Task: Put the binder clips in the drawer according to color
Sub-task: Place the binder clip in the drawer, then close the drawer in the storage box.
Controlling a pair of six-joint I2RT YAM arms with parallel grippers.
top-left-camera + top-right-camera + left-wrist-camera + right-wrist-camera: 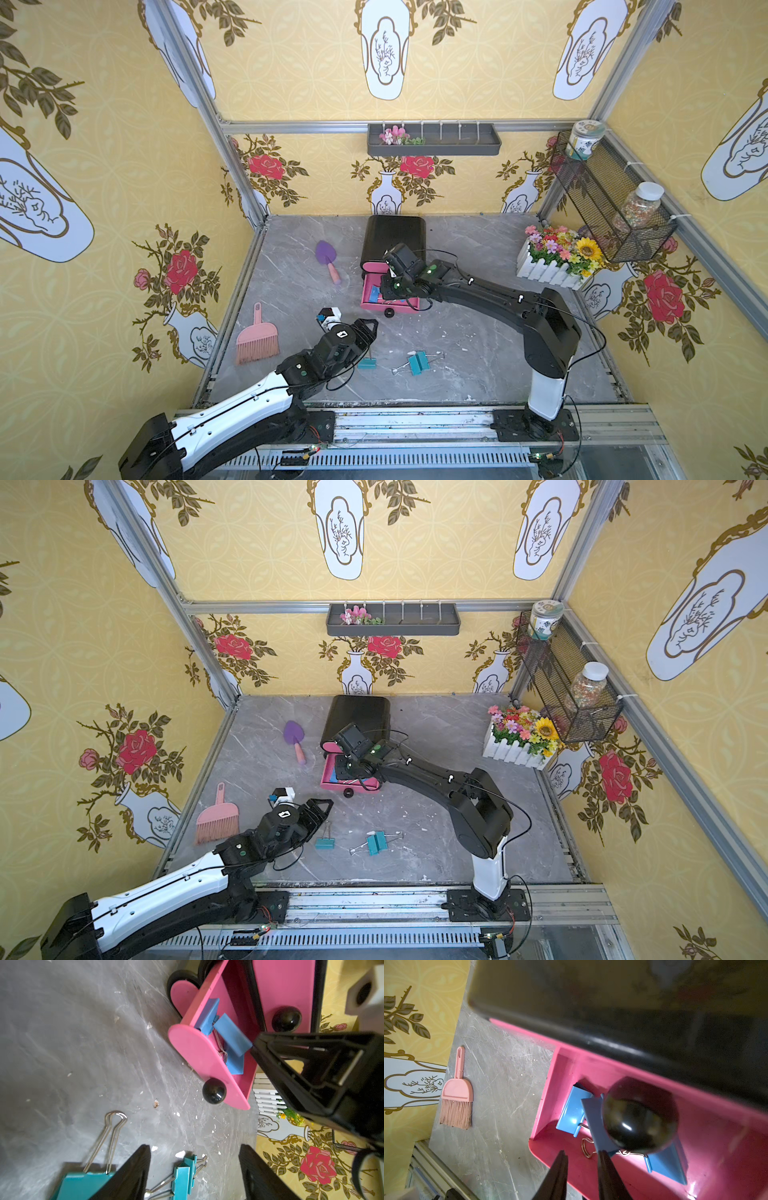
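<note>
The black cabinet (392,237) has its lowest pink drawer (390,306) pulled out. Blue binder clips (374,294) (230,1034) (572,1111) lie in it. My right gripper (581,1154) hangs just over this drawer's front corner, jaws a little apart with nothing between them. In the top views the wrist hides its fingers. One teal clip (367,363) (83,1184) lies on the table beside my left gripper (370,328) (194,1147), which is open and empty above the table. Two more teal clips (419,362) (185,1174) lie together to its right.
A purple trowel (327,257) lies left of the cabinet, and a pink hand brush (255,338) lies near the left wall. A white picket flower box (548,270) stands at the right, under a black wire basket (611,199). The closed drawer's black knob (639,1113) is close to my right wrist camera.
</note>
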